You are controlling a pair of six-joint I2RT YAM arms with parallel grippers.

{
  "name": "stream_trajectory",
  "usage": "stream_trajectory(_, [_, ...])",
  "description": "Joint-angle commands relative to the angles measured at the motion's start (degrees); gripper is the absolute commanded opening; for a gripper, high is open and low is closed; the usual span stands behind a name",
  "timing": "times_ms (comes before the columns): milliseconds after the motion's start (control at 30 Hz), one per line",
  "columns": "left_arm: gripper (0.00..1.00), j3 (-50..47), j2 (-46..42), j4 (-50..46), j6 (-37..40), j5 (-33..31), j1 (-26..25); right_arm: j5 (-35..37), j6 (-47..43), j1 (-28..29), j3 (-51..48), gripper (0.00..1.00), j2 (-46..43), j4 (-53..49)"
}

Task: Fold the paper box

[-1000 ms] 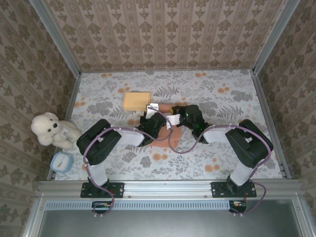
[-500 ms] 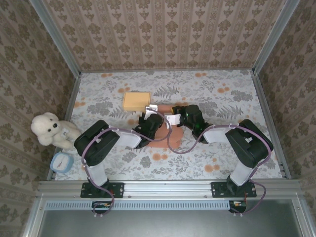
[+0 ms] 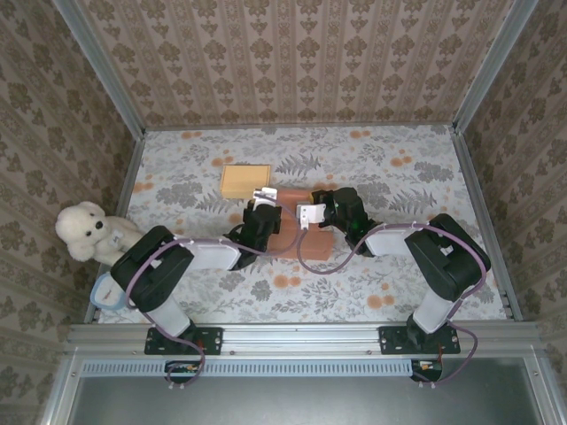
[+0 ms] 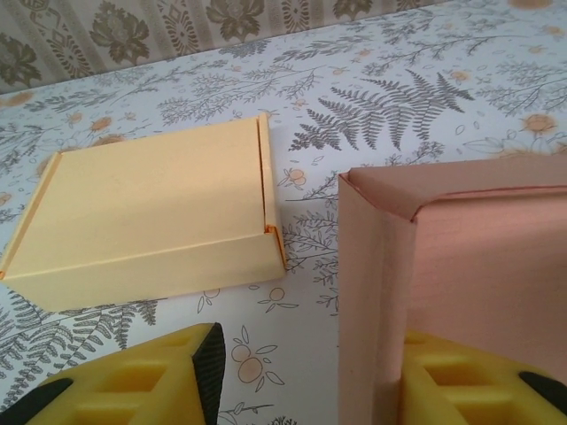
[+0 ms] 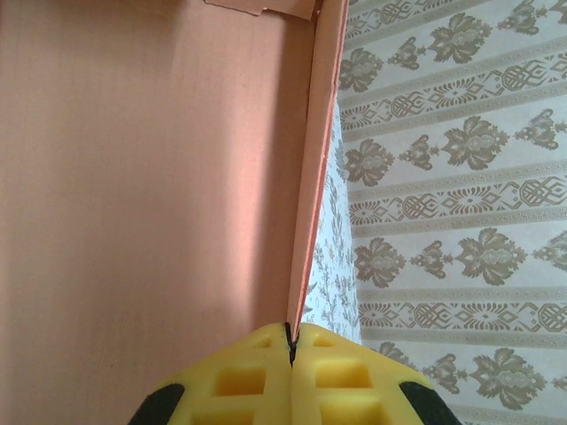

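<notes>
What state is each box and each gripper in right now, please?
yellow paper box: folded shut, lying flat.
pink paper box: partly folded, side wall upright.
left gripper: jaws apart, with the pink paper box wall between them, not clamped.
right gripper: jaws shut on the wall edge of the pink paper box.

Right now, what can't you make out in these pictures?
Top view: the left arm and right arm cover much of the pink box, hiding its folds.
Top view: the blue object, half under the left arm, is too small to name.
Left wrist view: the pink box runs off the right edge.
Right wrist view: the pink box is too close; the top edge cuts it off.
</notes>
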Motion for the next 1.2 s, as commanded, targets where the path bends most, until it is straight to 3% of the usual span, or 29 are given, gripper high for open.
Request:
stream_trajectory(0, [0.48,-0.3,-1.7,-1.8,-1.8,3.8,2.0,4.1,1.0,-1.2,-1.2,0.00,1.4,-5.7])
stream_trajectory(133, [0.48,1.0,-0.2,-1.4,-1.7,5.1,3.0,4.1,1.1,-1.1,-1.4,0.00,1.2,-5.7])
stream_trajectory(367, [0.44,3.8,3.4,-0.4,0.1,0.4,3.2,4.1,0.5,-0.5,-1.5,0.00,1.3,-5.6])
stream_trajectory(567, [0.19,3.9,4.2,0.6,-0.7,-5.2,3.0,4.5,0.2,-0.4,-1.4,0.00,1.7,-5.4])
stream_trajectory(767, [0.07,4.6,6.5,1.4,0.9,-11.5,0.9,5.0,0.7,-0.2,-1.4,0.00,1.5,-5.1])
stream_trajectory(867, [0.04,4.3,7.0,2.0,0.9,-10.3,0.7,4.8,2.0,0.1,-1.2,0.00,0.8,-4.7])
stream_trajectory(1067, [0.00,1.7,6.8,7.3,3.5,-5.3,0.6,1.7,5.4,0.1,0.3,0.19,-3.1,-9.7])
stream_trajectory(1167, [0.00,0.7,6.8,8.8,4.3,-5.0,0.6,0.9,6.7,0.1,0.9,0.37,-4.9,-11.5])
